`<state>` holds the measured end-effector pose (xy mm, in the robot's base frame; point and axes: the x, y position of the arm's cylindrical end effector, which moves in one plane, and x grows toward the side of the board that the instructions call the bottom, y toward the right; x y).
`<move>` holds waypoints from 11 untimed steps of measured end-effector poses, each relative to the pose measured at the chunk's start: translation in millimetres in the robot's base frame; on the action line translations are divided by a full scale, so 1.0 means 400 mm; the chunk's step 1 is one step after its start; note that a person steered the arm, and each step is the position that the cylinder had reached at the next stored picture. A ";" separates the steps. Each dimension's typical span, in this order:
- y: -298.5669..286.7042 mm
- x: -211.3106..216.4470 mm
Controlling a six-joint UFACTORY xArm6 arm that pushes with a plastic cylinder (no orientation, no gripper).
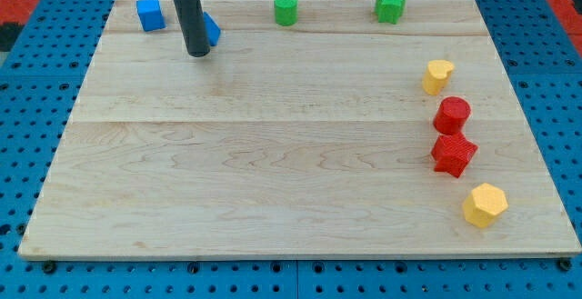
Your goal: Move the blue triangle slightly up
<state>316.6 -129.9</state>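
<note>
One dark rod, ending in my tip (197,54), stands on the wooden board (273,172) near its upper left corner. It grips nothing, having no jaws to open or shut. The blue triangle (211,30), the task's piece, sits at about one o'clock from my tip, touching or just beside the rod and half hidden behind it, so true contact cannot be told. It lies close to the board's top edge.

The risks follow from that layout. My tip stands below and to the view's left of the triangle, so a straight push toward twelve o'clock would likely catch only its left corner, spinning it or skidding it toward three o'clock rather than lifting it. A push carried too long could run the piece over the nearby top edge, since little wood appears to remain above it. The blue cube (150,14), at about ten o'clock from my tip, stands near enough for the rod to clip it on a wide swing.

The rod drops from the view's top edge, leaning slightly, its lower end planted on the wood. Farther out, a green cylinder (286,9) and a green star (390,5) line the top edge at two o'clock. Well apart, down the right side, run a yellow block (437,76), a red cylinder (452,114), a red star (453,154) and a yellow hexagon (485,204).
</note>
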 end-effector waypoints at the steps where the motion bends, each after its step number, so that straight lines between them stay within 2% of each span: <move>1: 0.030 0.031; 2: 0.055 0.040; 3: 0.072 -0.004; 4: 0.048 0.036; 5: -0.049 0.055; 7: -0.003 -0.068; 10: -0.051 -0.161; 11: -0.045 -0.161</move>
<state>252.3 -148.0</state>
